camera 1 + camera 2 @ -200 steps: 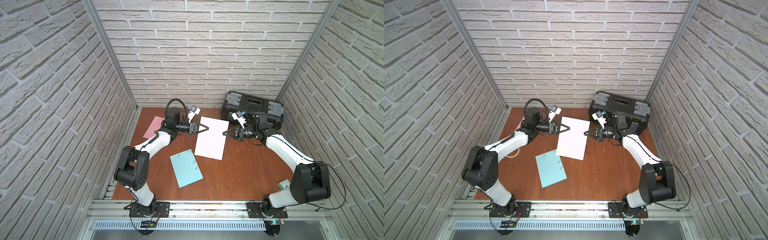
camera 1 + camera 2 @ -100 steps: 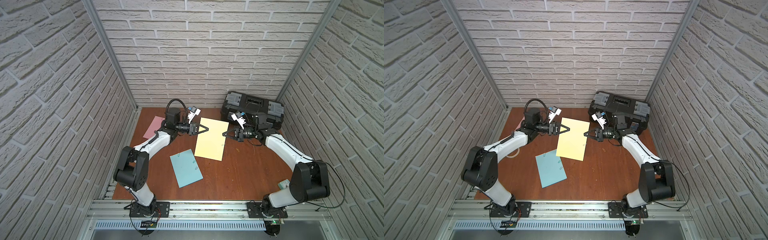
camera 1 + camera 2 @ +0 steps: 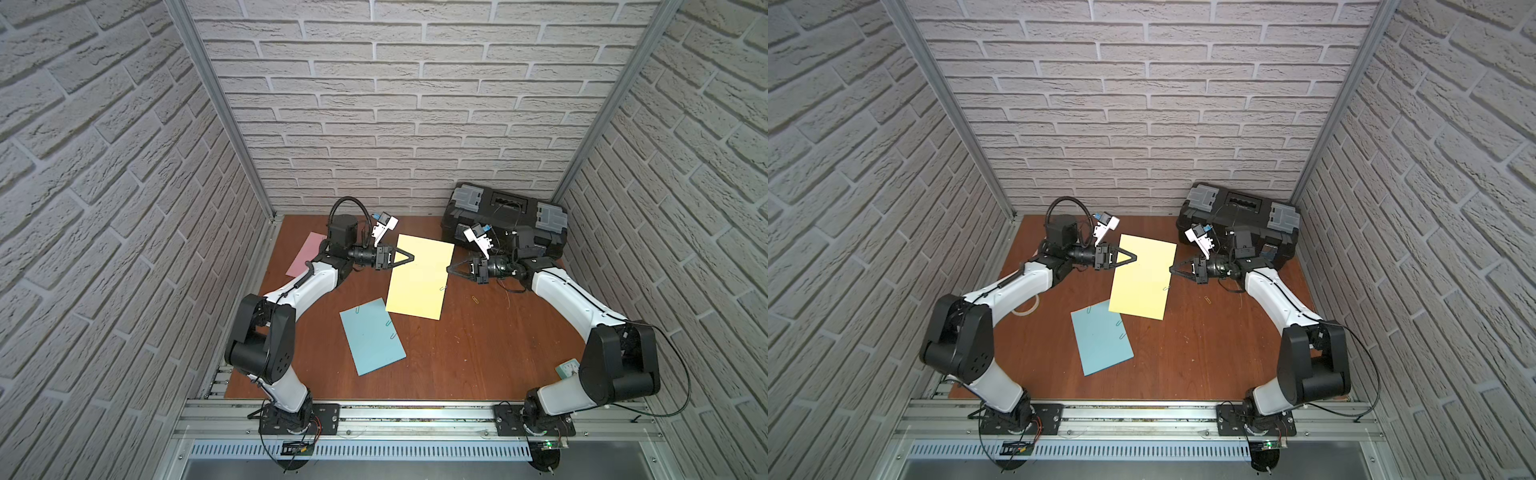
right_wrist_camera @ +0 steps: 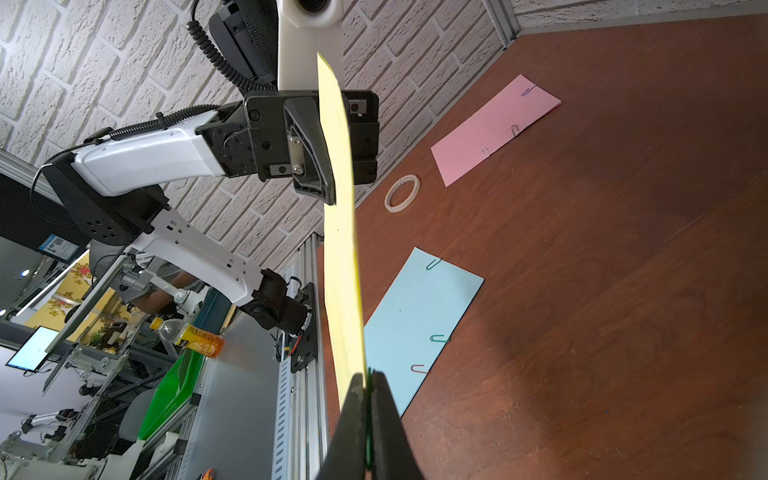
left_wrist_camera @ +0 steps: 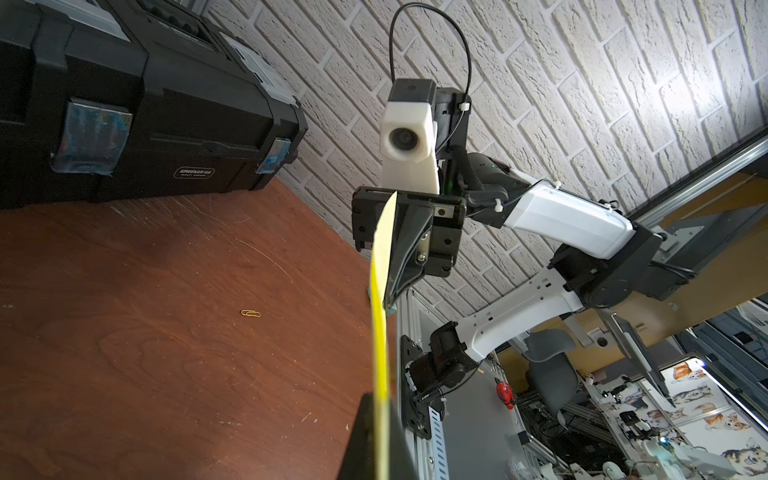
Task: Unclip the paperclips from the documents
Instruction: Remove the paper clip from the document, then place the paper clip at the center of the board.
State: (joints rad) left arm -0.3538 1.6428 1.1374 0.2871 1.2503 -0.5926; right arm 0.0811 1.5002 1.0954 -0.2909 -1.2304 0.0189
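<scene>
The left gripper [image 3: 411,258] is clamped on one long edge of the thin, matte yellow sheet [image 3: 415,278]. The right gripper [image 3: 449,269] is pinched together on the opposite edge, with a sliver of green paperclip [image 4: 368,432] wire showing between its tapered black fingers, and the sheet hangs lifted between them above the scuffed wooden table [image 3: 457,353]. The light blue sheet [image 3: 372,336] and pink sheet [image 3: 305,253] lie flat on the wood, each with bent-wire paperclips [image 4: 439,338] along its edges, while a loose gold paperclip [image 5: 250,313] lies on bare wood apart from the sheets, and a boxy black plastic toolbox [image 3: 507,212] stands in the far corner.
</scene>
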